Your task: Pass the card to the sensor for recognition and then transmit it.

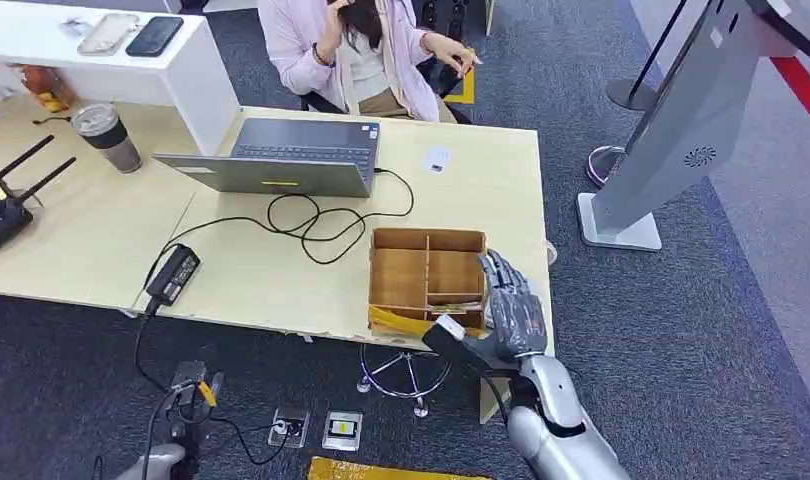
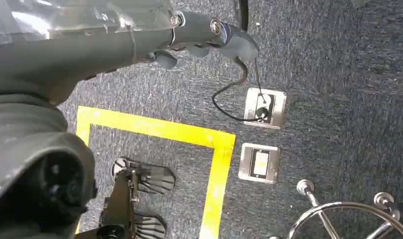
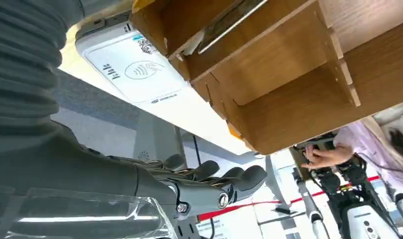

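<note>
Hovering open beside the wooden box (image 1: 427, 275) at the table's (image 1: 281, 290) front edge, the right hand (image 1: 509, 305) holds nothing. Left hand (image 2: 209, 37) hangs over carpet, seemingly slack. White card reader (image 3: 135, 69) lies beside the box; card unclear.

Pale wood table (image 1: 231, 270) on dark grey carpet (image 1: 681, 340); yellow floor tape (image 2: 154, 129).

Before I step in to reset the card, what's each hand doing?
Left hand: hangs over the floor, fingers nearly straight, holding nothing.
Right hand: beside the wooden box, fingers stretched out, holding nothing.
</note>
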Tool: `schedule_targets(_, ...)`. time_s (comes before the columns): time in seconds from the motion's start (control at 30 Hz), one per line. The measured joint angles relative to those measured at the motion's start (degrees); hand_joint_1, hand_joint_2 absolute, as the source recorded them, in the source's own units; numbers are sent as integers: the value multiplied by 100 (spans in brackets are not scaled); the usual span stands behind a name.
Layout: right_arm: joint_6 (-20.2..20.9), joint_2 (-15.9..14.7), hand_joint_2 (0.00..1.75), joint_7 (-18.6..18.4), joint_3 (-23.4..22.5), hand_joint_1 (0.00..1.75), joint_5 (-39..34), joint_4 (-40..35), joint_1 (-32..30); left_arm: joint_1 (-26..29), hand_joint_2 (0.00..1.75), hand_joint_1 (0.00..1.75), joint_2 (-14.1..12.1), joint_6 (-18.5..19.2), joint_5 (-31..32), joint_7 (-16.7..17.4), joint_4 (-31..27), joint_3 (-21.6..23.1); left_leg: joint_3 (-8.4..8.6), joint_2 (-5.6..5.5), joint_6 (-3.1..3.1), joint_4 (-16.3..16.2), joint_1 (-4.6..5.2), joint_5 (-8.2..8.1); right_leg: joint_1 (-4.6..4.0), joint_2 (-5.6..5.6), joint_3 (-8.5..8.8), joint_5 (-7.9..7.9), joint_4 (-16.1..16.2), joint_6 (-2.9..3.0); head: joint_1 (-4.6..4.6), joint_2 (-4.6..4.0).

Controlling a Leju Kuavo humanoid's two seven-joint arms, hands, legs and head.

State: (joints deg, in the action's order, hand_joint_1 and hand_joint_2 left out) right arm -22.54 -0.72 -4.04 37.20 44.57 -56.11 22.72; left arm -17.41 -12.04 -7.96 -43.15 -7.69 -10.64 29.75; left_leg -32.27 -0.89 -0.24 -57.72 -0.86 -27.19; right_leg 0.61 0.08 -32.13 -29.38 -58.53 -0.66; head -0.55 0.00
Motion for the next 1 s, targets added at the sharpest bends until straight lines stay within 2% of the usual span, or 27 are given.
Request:
schedule_targets(0.3,142,55,175,122,4,0,-63,63,-5,27,0,0,9,4,33,0,0,0,0,0,0,0,0,0,0,0,0,0,0,0,2,0)
schedule_targets(0.33,153,59,175,131,4,35,-63,63,-7,28,0,0,9,6,39,0,0,0,0,0,0,0,0,0,0,0,0,0,0,0,0,0)
schedule_targets(0.37,164,61,175,140,4,35,-63,63,-8,28,0,0,9,9,44,0,0,0,0,0,0,0,0,0,0,0,0,0,0,0,2,0)
schedule_targets(0.4,179,61,175,144,9,161,-63,66,-10,28,0,0,9,9,59,0,0,0,0,0,0,0,0,0,0,0,0,0,0,0,0,0)
schedule_targets(0.43,190,63,175,151,11,175,-63,68,-14,27,0,0,9,11,63,0,0,0,0,0,0,0,0,0,0,0,0,0,0,0,2,0)
schedule_targets(0.47,195,63,175,160,15,175,-63,74,-17,27,0,0,11,11,72,0,0,0,0,0,0,0,0,0,0,0,0,0,0,0,2,0)
schedule_targets(0.5,195,66,175,164,17,159,-63,87,-16,27,0,0,11,13,77,0,0,0,0,0,0,0,0,0,0,0,0,0,0,0,0,0)
schedule_targets(0.53,195,66,175,164,17,7,-63,103,-16,26,0,0,11,13,79,0,-2,0,1,0,0,0,0,0,0,0,0,0,0,0,2,0)
schedule_targets(0.57,195,66,175,164,20,0,-63,114,-17,25,0,0,11,13,83,0,-2,0,1,0,0,0,0,0,0,0,0,0,0,0,0,0)
schedule_targets(1.0,155,63,175,125,20,0,-74,267,-15,20,0,0,11,7,133,2,-9,0,0,0,0,0,0,0,0,0,0,0,0,0,0,0)
